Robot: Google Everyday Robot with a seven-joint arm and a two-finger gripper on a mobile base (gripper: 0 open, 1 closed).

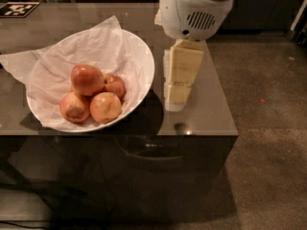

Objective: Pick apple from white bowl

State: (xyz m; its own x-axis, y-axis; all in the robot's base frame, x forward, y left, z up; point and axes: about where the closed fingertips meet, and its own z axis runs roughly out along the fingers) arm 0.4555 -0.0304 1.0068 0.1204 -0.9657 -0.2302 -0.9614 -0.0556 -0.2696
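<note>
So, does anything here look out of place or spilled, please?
Only the tissue paper, spilling over the left rim of the white bowl onto the table. The apples sit inside; the gripper hangs right of the bowl.

Dim, warm light is cast from above. The pincer (175, 98), held over the table (206, 116) beside the white bowl (145, 56), is brightly lit; deep shadow is thrown between them.

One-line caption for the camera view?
End effector hangs beside the bowl, the apples untouched inside.
</note>
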